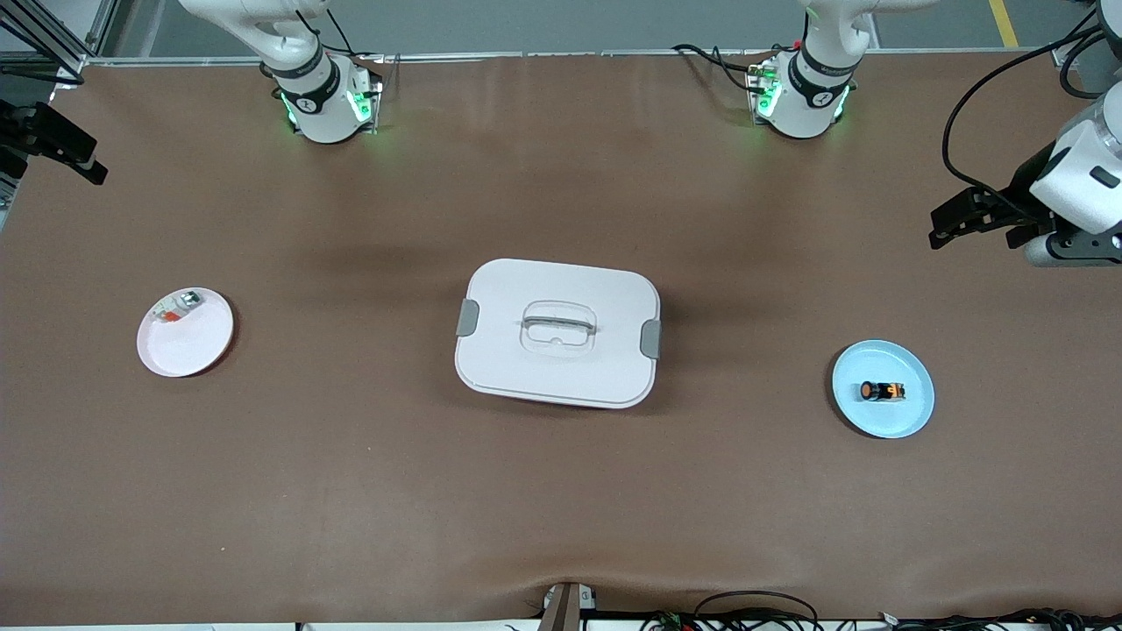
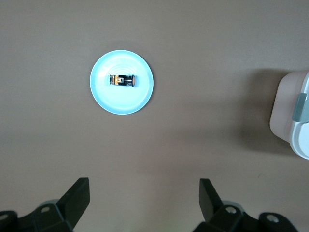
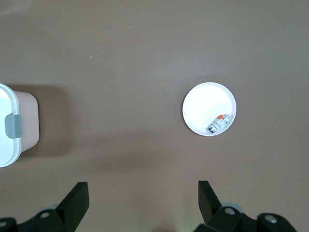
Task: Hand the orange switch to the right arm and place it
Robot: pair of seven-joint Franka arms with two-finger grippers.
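Nearest the camera: blue plate [image 1: 903, 419], toward the left arm's end of the counter [image 1: 561, 491], orange switch [image 1: 882, 391] lying on its side in the middle of it. Sweeping the front view from its start: white plate [image 1: 197, 346] toward the right arm's end, holding a small silver-white piece with a red bit [image 1: 175, 309] near its rim. Mid-counter, a white lidded box [image 1: 557, 333] with grey side clips and a recessed handle, lid on. Then the blue plate with the switch.

Handling, as a guess: switch looks light, rigid, hard plastic; round body, so it may roll or skid on the smooth plate if nudged. Best hold is across the black barrel at mid-length, leaving an end free for the handover.

Looks: tiny stubby black cylinder, round orange button at one end, orange marks on the body, far smaller than its plate.

Left pincer [image 2: 144, 200] wide, empty, hovers high over bare counter near the blue plate; switch [image 2: 122, 80] untouched. Right pincer [image 3: 143, 203] wide, empty, over bare counter between box and white plate [image 3: 203, 104], waiting. Nothing picked up yet.
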